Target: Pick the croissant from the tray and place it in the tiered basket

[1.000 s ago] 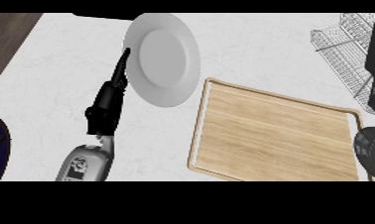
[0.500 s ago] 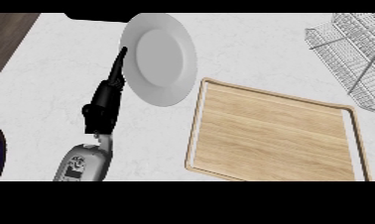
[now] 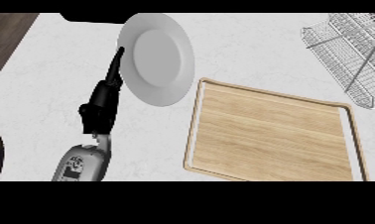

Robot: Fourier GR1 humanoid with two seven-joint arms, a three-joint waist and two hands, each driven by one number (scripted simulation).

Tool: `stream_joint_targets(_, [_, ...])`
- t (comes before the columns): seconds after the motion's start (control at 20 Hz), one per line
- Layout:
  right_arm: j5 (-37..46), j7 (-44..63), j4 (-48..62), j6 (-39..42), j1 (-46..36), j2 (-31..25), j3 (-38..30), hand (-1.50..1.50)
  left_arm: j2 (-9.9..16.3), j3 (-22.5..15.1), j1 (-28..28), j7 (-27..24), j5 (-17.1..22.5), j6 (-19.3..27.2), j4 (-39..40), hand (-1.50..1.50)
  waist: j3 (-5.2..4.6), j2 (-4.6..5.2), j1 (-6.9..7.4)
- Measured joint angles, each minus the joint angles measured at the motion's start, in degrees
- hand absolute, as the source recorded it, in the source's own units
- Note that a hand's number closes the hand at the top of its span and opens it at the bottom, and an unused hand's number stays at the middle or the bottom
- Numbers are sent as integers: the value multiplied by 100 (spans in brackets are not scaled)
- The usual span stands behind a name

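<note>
The wooden tray lies at the lower right of the white counter, and its surface shows bare wood; no croissant shows anywhere in the head view. The wire tiered basket stands at the top right, partly cut off by the view's edge. My left hand is at the left, closed on the left rim of a white plate, holding it tilted up. My right hand does not show.
The white plate is between my left hand and the tray's top left corner. A dark object lies at the counter's far edge above the plate. The brown counter edge shows at the top left.
My right hand, seen at the right edge one second ago, has left the view. More of the wire basket now shows at the top right. The left hand has barely moved.
</note>
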Motion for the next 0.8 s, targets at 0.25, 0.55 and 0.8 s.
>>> stream_joint_targets(0.25, [-209,-93,-274,-681,118,188,-268,-150,-26,-13,48,1,-47,48,24,0,2,-16,-31])
stream_joint_targets(0.55, [46,-111,-1049,-1474,155,374,-161,-150,8,43,81,-51,-38,48,78,0,-9,-55,-86])
stream_joint_targets(0.8, [471,60,-2009,-1822,255,742,-134,-150,76,113,179,-85,12,5,56,0,-17,-122,-178])
